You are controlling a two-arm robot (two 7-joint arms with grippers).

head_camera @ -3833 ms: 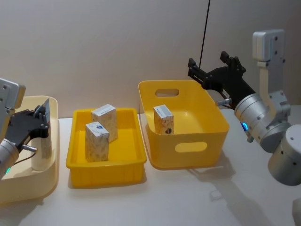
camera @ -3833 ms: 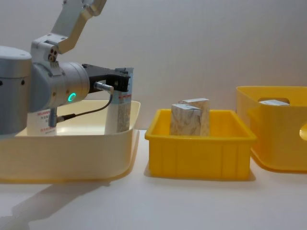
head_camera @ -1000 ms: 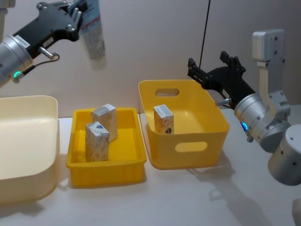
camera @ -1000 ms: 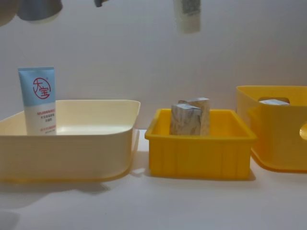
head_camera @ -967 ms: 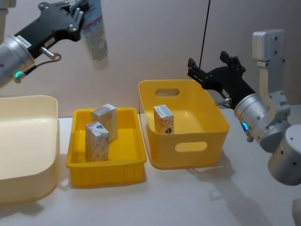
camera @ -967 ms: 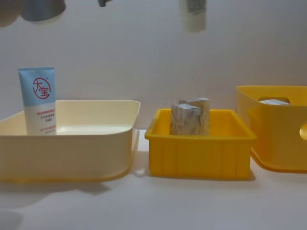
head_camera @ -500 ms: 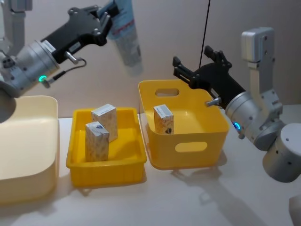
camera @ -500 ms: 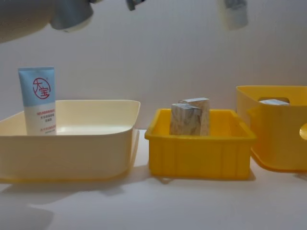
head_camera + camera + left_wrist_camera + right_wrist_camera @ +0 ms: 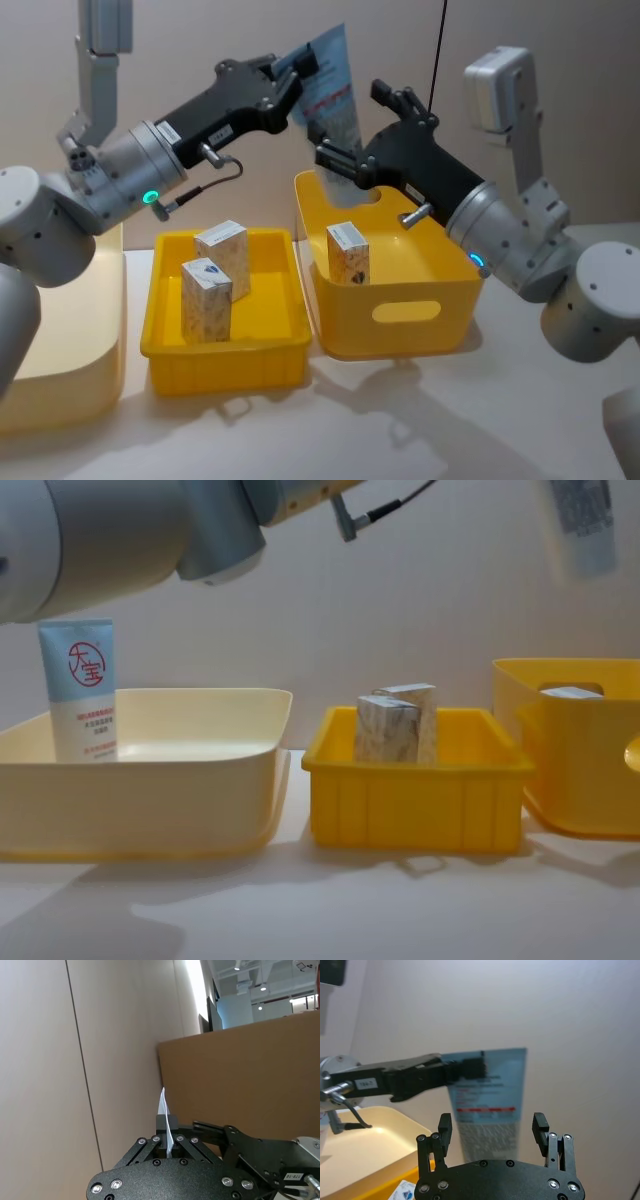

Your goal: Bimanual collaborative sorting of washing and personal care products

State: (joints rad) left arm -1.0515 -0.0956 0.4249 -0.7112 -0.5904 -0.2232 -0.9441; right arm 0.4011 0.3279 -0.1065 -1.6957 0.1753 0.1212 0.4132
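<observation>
The deep yellow bin, rigid plastic, sits below both pincers. The squeeze tube, which looks light, soft-walled and glossy, hangs tilted in the clenched left pincer, pinched near its flat crimped end. The right pincer is spread wide, released, near the rounder lower body, probably the firmer hold.

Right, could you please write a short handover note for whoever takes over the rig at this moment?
Grippers: the left gripper is shut on a squeeze tube, held high above the back-left corner of the deep yellow bin. The right gripper is open, jaws either side of that tube's lower end, not closed.
Done: two marbled cartons stand in the shallow yellow bin; one carton stands in the deep yellow bin.
Left: probably finish the tube handover and place it; a second tube stands in the cream tray.
</observation>
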